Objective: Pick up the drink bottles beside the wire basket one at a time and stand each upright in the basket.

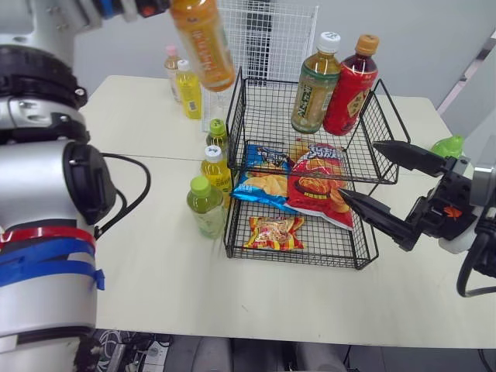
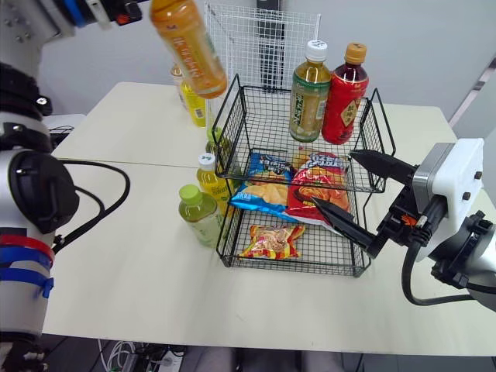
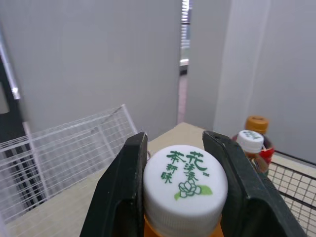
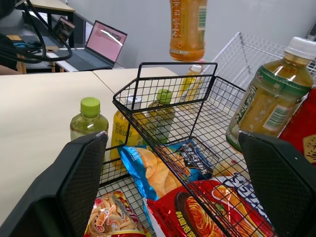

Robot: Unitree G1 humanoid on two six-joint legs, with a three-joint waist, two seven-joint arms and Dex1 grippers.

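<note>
Left gripper clamped on the cap of the orange bottle, which hangs beneath it neck-up, long axis slightly off vertical, high above the table. Basket top tier lies below and to that gripper's right, so the move looks like across, then down. Right gripper open, empty, at the basket's far side from it; left arm nearer.

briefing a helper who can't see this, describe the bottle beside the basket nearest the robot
Find the black wire basket and look along its left side. Yours is the bottle nearest the robot, pale green with a lime cap, unlike the white-capped yellow bottle behind it.
</note>
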